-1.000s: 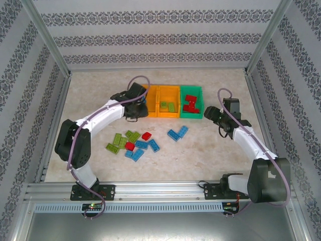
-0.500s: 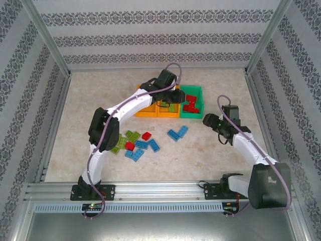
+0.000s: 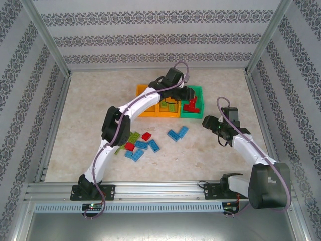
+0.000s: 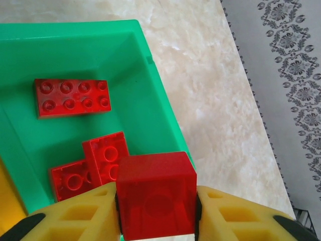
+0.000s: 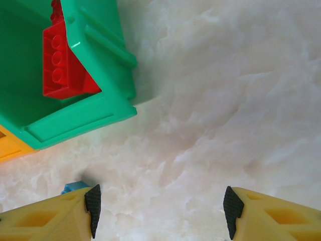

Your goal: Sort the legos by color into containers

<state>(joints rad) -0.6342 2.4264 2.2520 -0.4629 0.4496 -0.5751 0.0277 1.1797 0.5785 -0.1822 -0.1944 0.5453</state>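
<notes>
My left gripper [image 3: 192, 95] hangs over the green container [image 3: 191, 116], shut on a red lego [image 4: 156, 196] that sits between both yellow fingers [image 4: 75, 216]. Below it, inside the green container [image 4: 150, 75], lie several red legos [image 4: 72, 97] [image 4: 106, 154] [image 4: 69, 182]. Two orange containers [image 3: 142, 90] [image 3: 168, 113] stand to the left, the middle one holding light green legos. Loose red [image 3: 146, 135], blue [image 3: 178, 133] and light green legos [image 3: 133, 135] lie scattered on the table in front. My right gripper [image 3: 206, 122] [image 5: 160, 206] is open over bare table by the green container's corner [image 5: 90, 120].
The left arm stretches across the orange containers. A blue lego [image 5: 74, 187] peeks out beside my right gripper's left finger. Patterned walls and metal posts close the table in on three sides. Bare marbled surface lies to the right of the green container.
The left arm has swung right from the left orange container to above the green one, carrying the red lego. The right gripper has shifted slightly toward me.
</notes>
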